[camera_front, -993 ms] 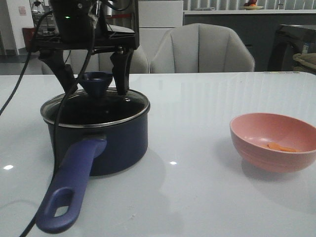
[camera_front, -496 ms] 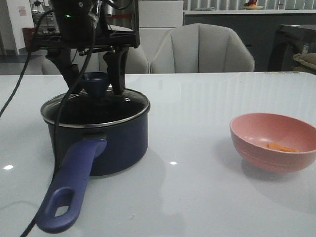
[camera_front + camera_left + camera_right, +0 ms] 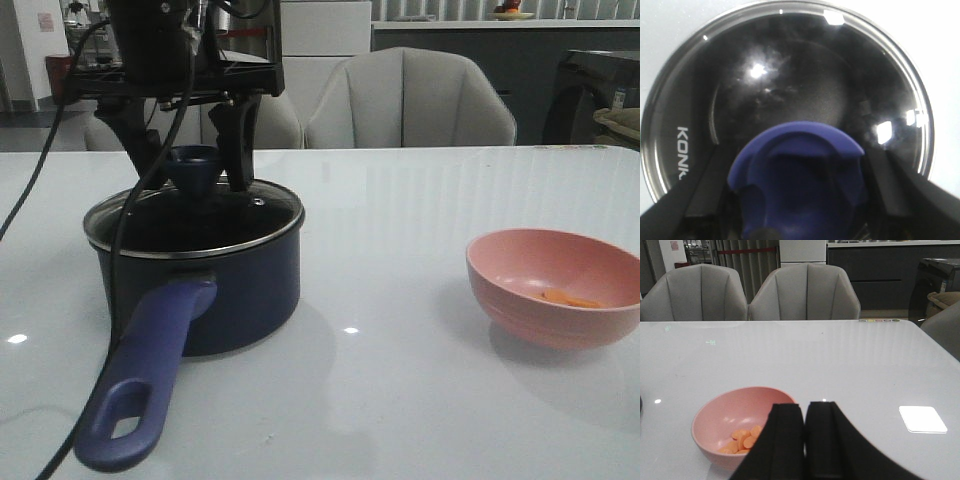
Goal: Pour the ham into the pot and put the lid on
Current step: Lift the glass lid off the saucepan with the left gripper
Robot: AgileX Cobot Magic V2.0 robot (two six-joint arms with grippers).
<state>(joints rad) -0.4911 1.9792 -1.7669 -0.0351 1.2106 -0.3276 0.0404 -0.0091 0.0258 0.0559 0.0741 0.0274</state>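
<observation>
The dark navy pot (image 3: 245, 290) stands on the left of the table, its long blue-purple handle (image 3: 140, 385) pointing toward me. The glass lid (image 3: 205, 218) lies on the pot, also seen as the lid (image 3: 790, 75) from above. My left gripper (image 3: 195, 170) straddles the lid's blue knob (image 3: 797, 170), fingers pressed against both sides. The ham (image 3: 568, 297), small orange pieces, lies in the pink bowl (image 3: 555, 290) on the right. In the right wrist view my right gripper (image 3: 805, 412) is shut and empty, in front of the bowl (image 3: 725, 415) with the ham (image 3: 745, 437).
Grey chairs (image 3: 410, 100) stand behind the table's far edge. A black cable (image 3: 125, 230) from the left arm hangs down across the front of the pot. White tabletop (image 3: 390, 260) stretches between the pot and the bowl.
The left gripper's fingers stood wide apart around the knob a second ago; they have since closed in on it. The pot, lid and bowl have not moved.
</observation>
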